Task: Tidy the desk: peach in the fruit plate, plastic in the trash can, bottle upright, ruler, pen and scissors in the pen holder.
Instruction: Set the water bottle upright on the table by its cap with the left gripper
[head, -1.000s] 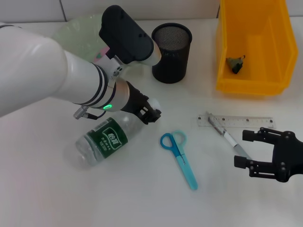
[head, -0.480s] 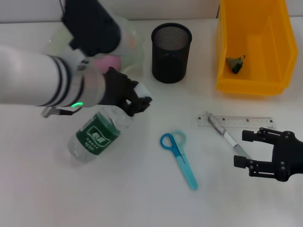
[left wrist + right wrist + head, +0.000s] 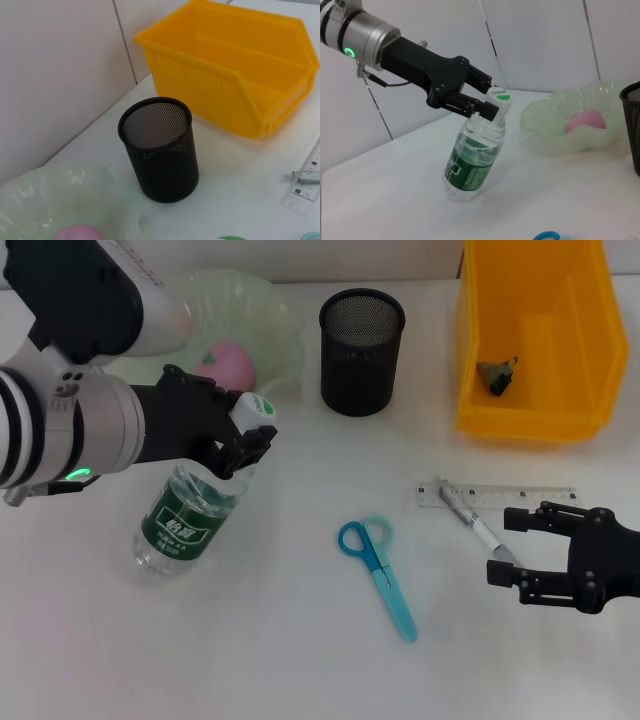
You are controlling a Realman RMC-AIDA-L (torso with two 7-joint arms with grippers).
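My left gripper (image 3: 245,435) is matt black plastic, clamped on the neck of a clear glossy plastic bottle (image 3: 185,520) with a shiny green label and white cap (image 3: 498,95). The holder (image 3: 362,350) is black metal mesh, pretty matt. The bin (image 3: 535,335) is smooth glossy yellow plastic. The plate (image 3: 575,122) looks like frosted, translucent green plastic. Desk (image 3: 300,660) is smooth matt white.

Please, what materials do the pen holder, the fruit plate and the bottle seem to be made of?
Pen holder: probably black metal mesh, matte; fine perforations show through its wall. Fruit plate: likely pale green translucent plastic or glass, glossy, with a wavy rim. Bottle: clear thin plastic with a green label and white cap, gripped at the neck by the left gripper.
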